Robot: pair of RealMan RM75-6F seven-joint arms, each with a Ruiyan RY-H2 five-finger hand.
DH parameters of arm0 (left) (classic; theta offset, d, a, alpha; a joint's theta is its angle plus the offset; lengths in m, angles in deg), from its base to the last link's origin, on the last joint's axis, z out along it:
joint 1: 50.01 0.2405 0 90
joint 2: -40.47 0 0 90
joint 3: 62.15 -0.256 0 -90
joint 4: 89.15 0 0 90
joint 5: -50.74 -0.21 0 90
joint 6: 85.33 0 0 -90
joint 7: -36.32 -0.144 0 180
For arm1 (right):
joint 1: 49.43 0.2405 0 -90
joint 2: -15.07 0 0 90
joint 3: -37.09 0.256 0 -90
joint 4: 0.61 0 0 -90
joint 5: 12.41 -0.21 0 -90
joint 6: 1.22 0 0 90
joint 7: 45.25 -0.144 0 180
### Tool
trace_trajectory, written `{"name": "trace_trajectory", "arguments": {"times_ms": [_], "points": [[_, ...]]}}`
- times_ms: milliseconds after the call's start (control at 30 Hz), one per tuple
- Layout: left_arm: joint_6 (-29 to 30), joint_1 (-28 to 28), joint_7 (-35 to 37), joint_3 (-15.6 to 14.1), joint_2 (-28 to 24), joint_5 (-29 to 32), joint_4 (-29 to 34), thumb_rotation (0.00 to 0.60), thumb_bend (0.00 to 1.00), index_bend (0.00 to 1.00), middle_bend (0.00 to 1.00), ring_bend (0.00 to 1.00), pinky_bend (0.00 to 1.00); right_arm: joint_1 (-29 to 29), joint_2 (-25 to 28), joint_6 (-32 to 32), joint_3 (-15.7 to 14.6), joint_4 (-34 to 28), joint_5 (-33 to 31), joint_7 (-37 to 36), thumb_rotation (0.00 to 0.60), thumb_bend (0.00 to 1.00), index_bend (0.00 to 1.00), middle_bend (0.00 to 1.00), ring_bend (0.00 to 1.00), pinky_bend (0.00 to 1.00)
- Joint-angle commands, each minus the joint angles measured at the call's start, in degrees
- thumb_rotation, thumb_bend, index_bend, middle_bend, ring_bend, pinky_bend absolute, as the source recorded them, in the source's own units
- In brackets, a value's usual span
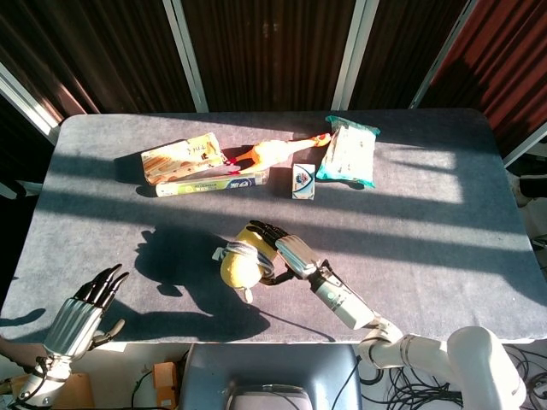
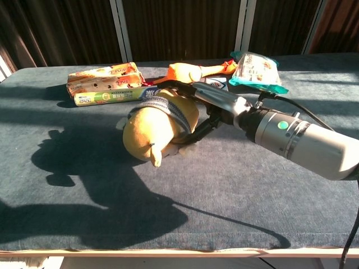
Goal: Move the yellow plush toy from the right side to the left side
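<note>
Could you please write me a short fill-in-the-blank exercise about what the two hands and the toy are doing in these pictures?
1. The yellow plush toy is held by the robot's ____ hand.
2. The left hand holds ____.
3. The rubber chicken lies between the orange box and the ____ packet.
4. The small white box stands on the ____.

Missing words: right; nothing; teal; table

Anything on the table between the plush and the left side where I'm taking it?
Nothing visible. The right robot hand holds the yellow plush toy near mid-table; the table left of it is bare, with the boxes farther back.
</note>
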Motion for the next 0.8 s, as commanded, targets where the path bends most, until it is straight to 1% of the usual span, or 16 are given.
{"name": "trace_trajectory", "arguments": {"times_ms": [33, 267, 400, 433, 533, 567, 633, 667, 700, 733, 800], "points": [[-0.1, 0.0, -0.2, -0.1, 0.0, -0.1, 0.0, 0.600, 0.28, 0.01, 0.00, 0.09, 0.30, -0.3, 1.2, -0.7, -0.5, -0.8, 0.5, 0.0, 0.600, 0.10, 0.00, 0.00, 0.00, 0.05], [-0.4, -0.1, -0.6, -0.2, 0.2, -0.2, 0.1, 0.600, 0.28, 0.01, 0.00, 0.09, 0.30, -1.3, 5.2, -2.9, -1.2, -4.6, 1.4, 0.3, 0.600, 0.06, 0.00, 0.00, 0.00, 0.01], [-0.7, -0.1, -0.8, -0.2, 0.3, -0.2, 0.1, 0.600, 0.28, 0.01, 0.00, 0.09, 0.30, -3.1, 9.8, -6.7, -1.4, -10.4, 2.6, 0.6, 0.600, 0.06, 0.00, 0.00, 0.00, 0.00], [-0.8, -0.1, -0.9, -0.3, 0.3, -0.3, 0.0, 0.600, 0.28, 0.01, 0.00, 0.09, 0.30, -3.9, 11.5, -7.9, -1.7, -12.6, 2.9, 1.3, 0.600, 0.06, 0.00, 0.00, 0.00, 0.00], [-0.8, -0.2, -1.0, -0.3, 0.3, -0.3, 0.0, 0.600, 0.28, 0.01, 0.00, 0.09, 0.30, -5.0, 13.3, -9.3, -2.0, -15.0, 3.0, 2.8, 0.600, 0.06, 0.00, 0.00, 0.00, 0.00], [-0.9, -0.2, -1.0, -0.3, 0.4, -0.3, 0.0, 0.600, 0.28, 0.01, 0.00, 0.09, 0.30, -6.0, 14.7, -10.6, -2.3, -16.7, 3.3, 4.6, 0.600, 0.06, 0.00, 0.00, 0.00, 0.00], [-1.0, -0.2, -1.2, -0.4, 0.4, -0.5, 0.1, 0.600, 0.28, 0.01, 0.00, 0.09, 0.30, -9.2, 19.1, -14.2, -4.1, -21.7, 4.4, 10.2, 0.600, 0.06, 0.00, 0.00, 0.00, 0.00], [-1.1, -0.3, -1.4, -0.5, 0.5, -0.6, 0.1, 0.600, 0.28, 0.01, 0.00, 0.09, 0.30, -13.0, 23.2, -16.7, -6.1, -25.5, 3.6, 16.5, 0.600, 0.06, 0.00, 0.00, 0.00, 0.00], [-1.2, -0.3, -1.9, -0.6, 0.6, -1.0, 0.0, 0.600, 0.28, 0.01, 0.00, 0.09, 0.30, -18.3, 27.3, -19.9, -9.2, -29.2, 1.5, 21.6, 0.600, 0.06, 0.00, 0.00, 0.00, 0.00], [-1.3, -0.4, -2.2, -0.6, 0.8, -1.0, 0.1, 0.600, 0.28, 0.01, 0.00, 0.09, 0.30, -21.3, 30.1, -21.4, -11.3, -32.6, 0.6, 25.4, 0.600, 0.06, 0.00, 0.00, 0.00, 0.01], [-1.5, -0.4, -2.4, -0.6, 1.0, -1.0, 0.2, 0.600, 0.28, 0.00, 0.00, 0.09, 0.30, -24.4, 32.6, -22.3, -13.1, -33.7, -1.4, 29.1, 0.600, 0.06, 0.00, 0.00, 0.00, 0.01]]}}
